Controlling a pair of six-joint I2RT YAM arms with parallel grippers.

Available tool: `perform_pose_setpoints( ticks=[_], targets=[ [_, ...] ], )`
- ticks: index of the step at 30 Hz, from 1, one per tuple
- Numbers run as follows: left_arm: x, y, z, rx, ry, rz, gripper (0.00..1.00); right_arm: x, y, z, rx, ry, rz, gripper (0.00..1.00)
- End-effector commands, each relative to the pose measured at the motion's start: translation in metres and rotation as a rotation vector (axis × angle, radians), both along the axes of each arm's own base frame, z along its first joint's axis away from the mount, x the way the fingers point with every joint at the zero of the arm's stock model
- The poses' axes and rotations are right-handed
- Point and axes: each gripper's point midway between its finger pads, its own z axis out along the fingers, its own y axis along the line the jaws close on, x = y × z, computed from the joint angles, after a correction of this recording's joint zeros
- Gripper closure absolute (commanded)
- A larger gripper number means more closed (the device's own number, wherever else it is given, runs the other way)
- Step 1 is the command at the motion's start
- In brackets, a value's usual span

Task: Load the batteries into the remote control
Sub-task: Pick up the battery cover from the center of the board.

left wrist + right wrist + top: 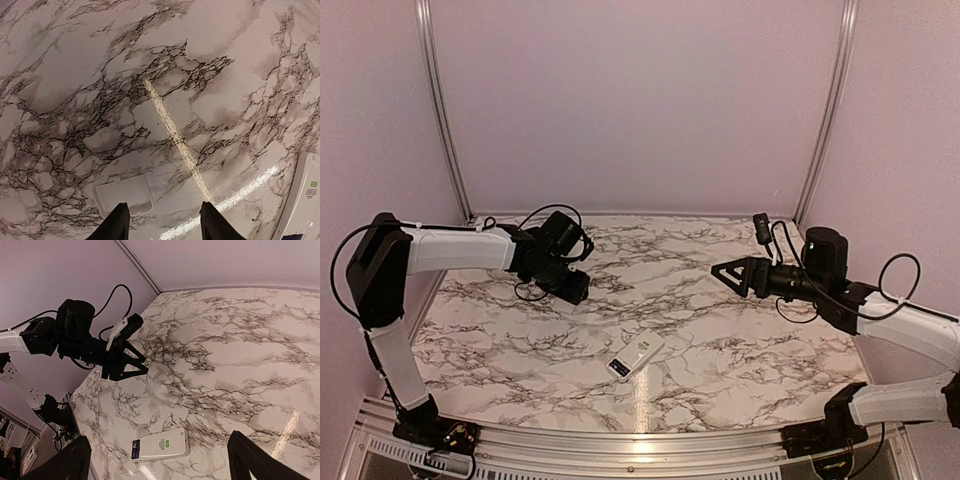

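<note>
The white remote control (634, 353) lies flat, back up, on the marble table's near middle. It also shows in the right wrist view (161, 445) and at the left wrist view's right edge (302, 200). Its near-left end is a dark open compartment (134, 449) with red and blue marks; I cannot make out separate batteries there, and no loose batteries show. A pale battery cover (124, 194) lies on the table just ahead of my left gripper (165, 206), which is open and empty, low over the table (578, 290). My right gripper (725, 271) is open and empty, raised at the right, with the remote below it.
Lilac walls with metal corner posts (438, 110) enclose the table at the back and sides. A metal rail (620, 440) runs along the near edge. A cable loops over the left arm (117, 295).
</note>
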Motion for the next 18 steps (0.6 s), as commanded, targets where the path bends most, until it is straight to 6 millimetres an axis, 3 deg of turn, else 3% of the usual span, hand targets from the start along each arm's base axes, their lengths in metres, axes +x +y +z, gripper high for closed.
perform_pose_setpoints(
  ticks=[1,12,18],
  targets=[
    [0.003,-0.003,-0.024,0.025,0.037,-0.013,0.52,0.004,0.004,0.024,0.030,-0.062,0.027,0.08],
    [0.003,0.003,-0.064,0.095,0.085,0.000,0.64,0.004,0.005,0.022,0.035,-0.055,0.032,0.10],
    [0.005,0.007,-0.074,0.123,0.080,0.013,0.69,0.003,0.005,0.023,0.038,-0.056,0.037,0.14]
  ],
)
